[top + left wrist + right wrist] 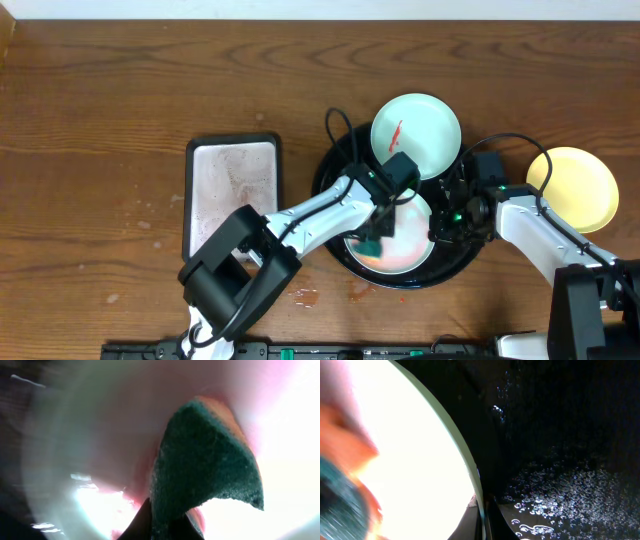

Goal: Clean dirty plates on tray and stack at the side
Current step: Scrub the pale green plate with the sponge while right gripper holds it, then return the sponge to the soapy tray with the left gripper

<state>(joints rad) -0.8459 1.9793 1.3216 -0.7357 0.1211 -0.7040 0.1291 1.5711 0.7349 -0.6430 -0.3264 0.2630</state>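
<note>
The black tray (pixel 335 180) holds two pale mint plates: one at the back with a red streak (pixel 425 135), and one at the front (pixel 405 250) smeared pink. My left gripper (pixel 372 240) is shut on a green-and-orange sponge (pixel 205 467), pressed on the front plate (pixel 100 435). My right gripper (pixel 440 232) is shut on that plate's right rim (pixel 465 460), one finger on each side. The yellow plate (pixel 573 188) lies on the wood tabletop to the right of the tray.
A small rectangular black-rimmed tray (pixel 233 190) with a whitish inside lies left of the black tray. Red sauce spots (pixel 360 292) mark the wood in front of the tray. The tray floor (pixel 570 460) is wet with droplets.
</note>
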